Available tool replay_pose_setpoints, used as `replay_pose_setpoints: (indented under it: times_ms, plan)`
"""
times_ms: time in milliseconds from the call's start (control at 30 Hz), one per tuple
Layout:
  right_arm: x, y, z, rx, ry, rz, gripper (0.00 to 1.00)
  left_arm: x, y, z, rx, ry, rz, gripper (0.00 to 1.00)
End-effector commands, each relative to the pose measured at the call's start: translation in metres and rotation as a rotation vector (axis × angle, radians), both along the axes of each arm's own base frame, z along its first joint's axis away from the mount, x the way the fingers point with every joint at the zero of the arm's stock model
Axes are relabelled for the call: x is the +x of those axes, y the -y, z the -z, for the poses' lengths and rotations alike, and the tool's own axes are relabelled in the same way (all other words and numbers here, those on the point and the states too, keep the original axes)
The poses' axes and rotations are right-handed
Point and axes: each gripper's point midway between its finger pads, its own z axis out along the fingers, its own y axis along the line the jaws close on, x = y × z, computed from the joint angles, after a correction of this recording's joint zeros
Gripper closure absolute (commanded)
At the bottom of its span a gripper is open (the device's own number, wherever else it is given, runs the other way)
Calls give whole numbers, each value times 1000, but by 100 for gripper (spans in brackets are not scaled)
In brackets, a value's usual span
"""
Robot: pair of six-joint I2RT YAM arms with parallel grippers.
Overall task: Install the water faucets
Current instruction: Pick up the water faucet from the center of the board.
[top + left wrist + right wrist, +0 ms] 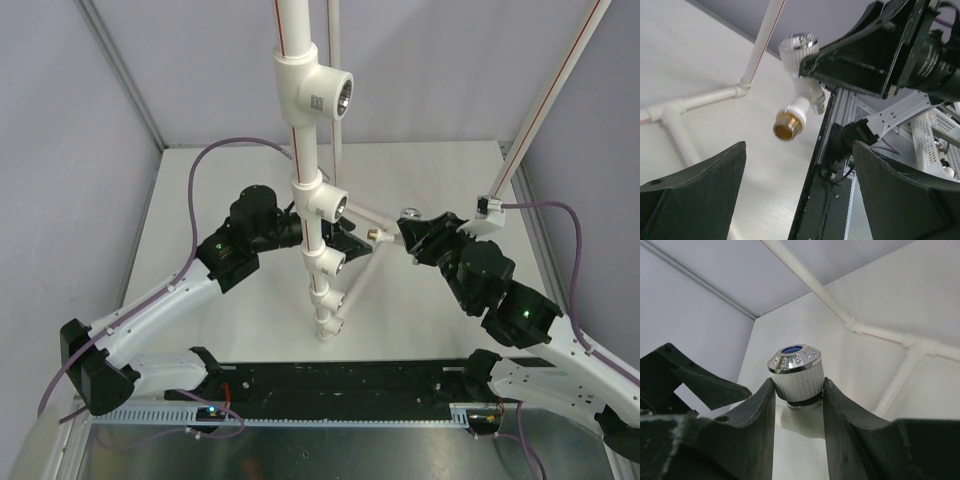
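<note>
Where writing is sought, a small dark square mark [318,102] is found, printed on the top tee [322,85] of the upright pipe [300,150]; it is too small to be read. A thin red line is seen running along the pipe. Several tees are stacked down the pipe in the top view, each with a metal-threaded hole turned to the right; what lies inside the holes cannot be told.

One faucet [388,232] is held off the table [440,170] by the right gripper [405,235], just right of the pipe and near the second tee [330,205]. Its brass end is pointed toward the pipe but kept apart from it.

In the right wrist view the grip is shown: the fingers [755,430] are clamped on the faucet's ribbed knob, whose chromed cap has a blue centre. Only in the left wrist view are the spout and the hollow brass thread seen from the front.

The left gripper [345,238] is placed close by the pipe, its fingers [705,190] spread wide apart.
</note>
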Motion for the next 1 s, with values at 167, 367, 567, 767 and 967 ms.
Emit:
replay_pose_setpoints:
  times_ms: [167,367,567,767,967]
  plan:
    - [-2,-10,-38,123,63,-41,100,-3,22,-42,-114,41,76,13]
    - [-2,-11,-42,146,66,-41,100,-6,27,-32,-97,26,95,14]
    - [-3,-13,-41,155,62,-49,100,-7,30,-29,-92,21,102,21]
    - [-5,-14,-42,168,56,-57,100,-6,36,-33,-97,15,112,39]
    - [-7,-12,-43,178,55,-60,100,-5,41,-31,-95,-6,127,62]
